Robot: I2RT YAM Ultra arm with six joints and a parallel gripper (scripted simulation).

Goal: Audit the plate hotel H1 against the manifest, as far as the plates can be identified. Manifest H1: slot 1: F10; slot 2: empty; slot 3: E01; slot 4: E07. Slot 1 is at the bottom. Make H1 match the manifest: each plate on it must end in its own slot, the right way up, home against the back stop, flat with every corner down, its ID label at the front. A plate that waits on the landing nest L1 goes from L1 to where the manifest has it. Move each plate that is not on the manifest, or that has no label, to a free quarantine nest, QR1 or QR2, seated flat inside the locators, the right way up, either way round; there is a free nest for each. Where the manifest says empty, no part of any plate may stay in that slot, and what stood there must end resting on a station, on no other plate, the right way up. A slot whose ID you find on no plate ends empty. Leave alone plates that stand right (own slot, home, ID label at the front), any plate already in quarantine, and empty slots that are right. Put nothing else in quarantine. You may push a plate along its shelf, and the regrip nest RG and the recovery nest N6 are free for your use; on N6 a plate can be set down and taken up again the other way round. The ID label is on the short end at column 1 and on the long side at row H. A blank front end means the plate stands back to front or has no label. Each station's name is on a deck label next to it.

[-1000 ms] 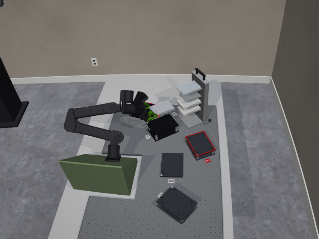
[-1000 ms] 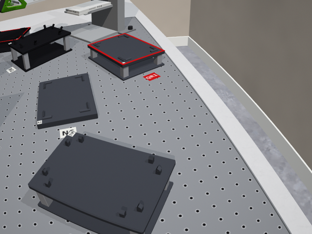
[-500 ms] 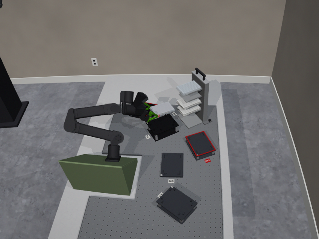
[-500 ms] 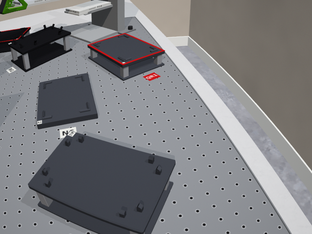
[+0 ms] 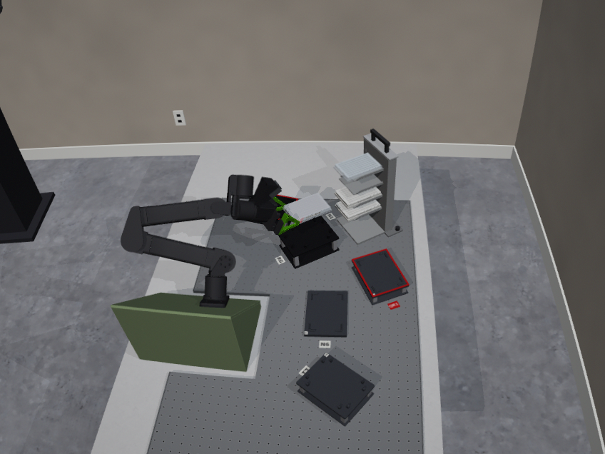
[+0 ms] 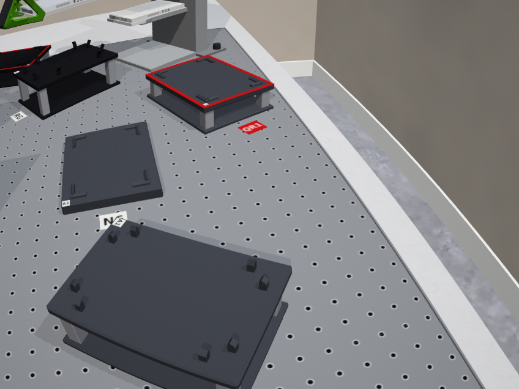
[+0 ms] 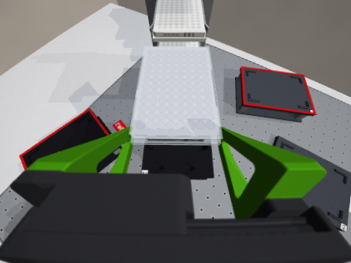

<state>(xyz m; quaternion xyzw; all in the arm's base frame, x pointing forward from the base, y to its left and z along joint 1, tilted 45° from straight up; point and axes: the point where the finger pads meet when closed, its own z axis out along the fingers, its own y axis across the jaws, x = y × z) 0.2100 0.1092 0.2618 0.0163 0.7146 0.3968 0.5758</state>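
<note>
– Gripper (image 5: 287, 218) first: what has it got?

– From the top, its green fingers stand wide and clamp a pale plate (image 5: 307, 207) by the long sides. The plate hangs level above the black raised stand (image 5: 312, 243), touching nothing, its far end towards the shelf tower (image 5: 392, 195).

– And the tower?

– Plates lie on the top shelf and the two lowest. The shelf just under the top looks bare. I can't read any labels from here.

– Side camera?

– Only one green finger (image 6: 19, 12) and an edge of the carried plate (image 6: 62, 5) show in the corner. There is print on that edge, but I can't read it. The red-rimmed stand (image 6: 234, 94) nearby holds nothing.

– Wrist camera?

– The plate (image 7: 175, 95) sits square between the fingers, pointing straight at the tower (image 7: 179, 38). A second red-rimmed stand (image 7: 55, 135) lies to the left, well below it.

– So which step?

– I'd judge a carry between the tower and the surface stations, most likely towards the black stand below the plate.

– Next move?

– Keep the plate flat and lower it onto the black stand.
</note>
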